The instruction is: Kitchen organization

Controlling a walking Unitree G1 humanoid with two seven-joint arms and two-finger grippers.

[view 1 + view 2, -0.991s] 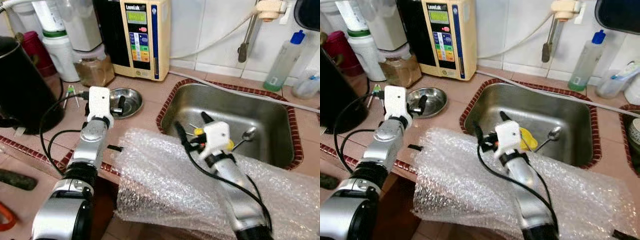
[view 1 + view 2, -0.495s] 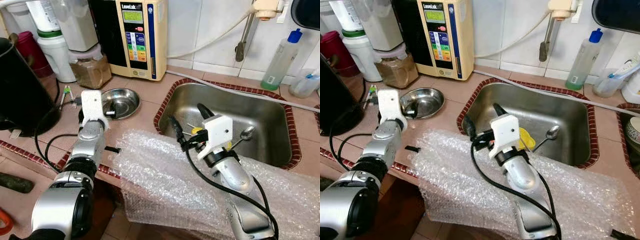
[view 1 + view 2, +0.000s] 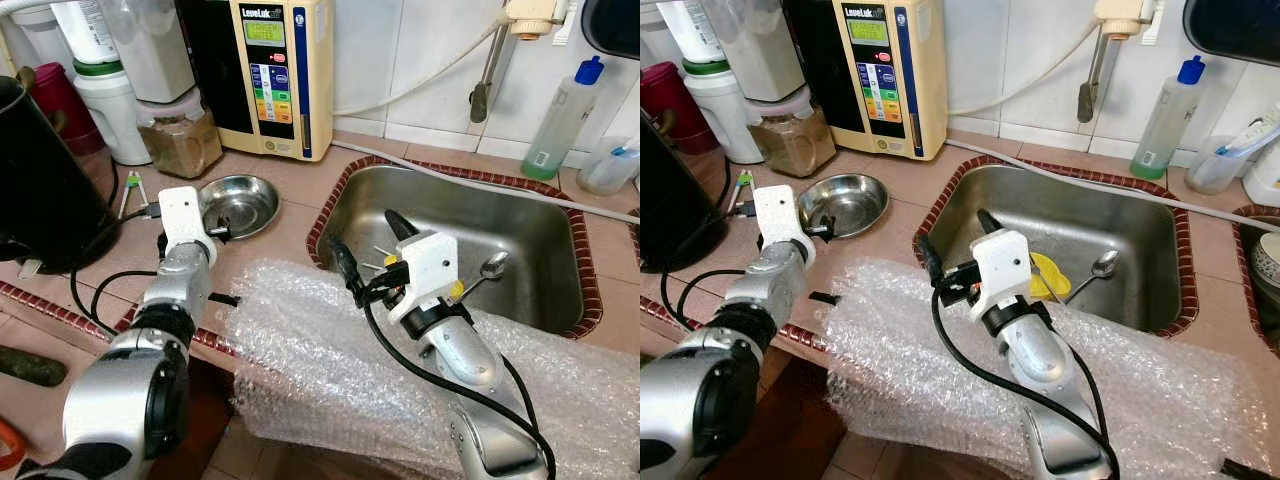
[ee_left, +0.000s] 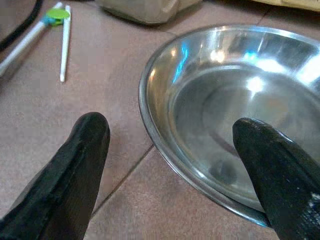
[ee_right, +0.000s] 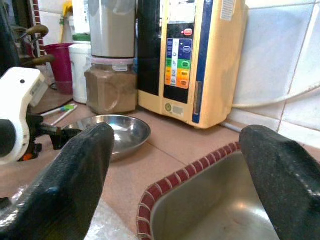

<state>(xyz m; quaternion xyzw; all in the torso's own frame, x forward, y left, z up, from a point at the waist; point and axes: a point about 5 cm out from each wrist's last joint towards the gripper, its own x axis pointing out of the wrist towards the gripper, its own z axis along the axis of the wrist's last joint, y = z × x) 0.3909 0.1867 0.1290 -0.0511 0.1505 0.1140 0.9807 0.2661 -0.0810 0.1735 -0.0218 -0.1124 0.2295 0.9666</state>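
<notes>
Tiled bench by the sink [image 3: 560,300]: left gripper [image 4: 170,150] low at the steel bowl [image 3: 240,205], fingers [image 4: 82,150] spread wide astride its near rim, seemingly for a pinch, nothing gripped; right gripper [image 3: 365,245] poised above the sink's left side, splayed, empty.

A shallow steel bowl [image 3: 241,204] sits upright and empty on the bench [image 3: 290,215], at the sink's [image 3: 560,290] nine o'clock.
</notes>
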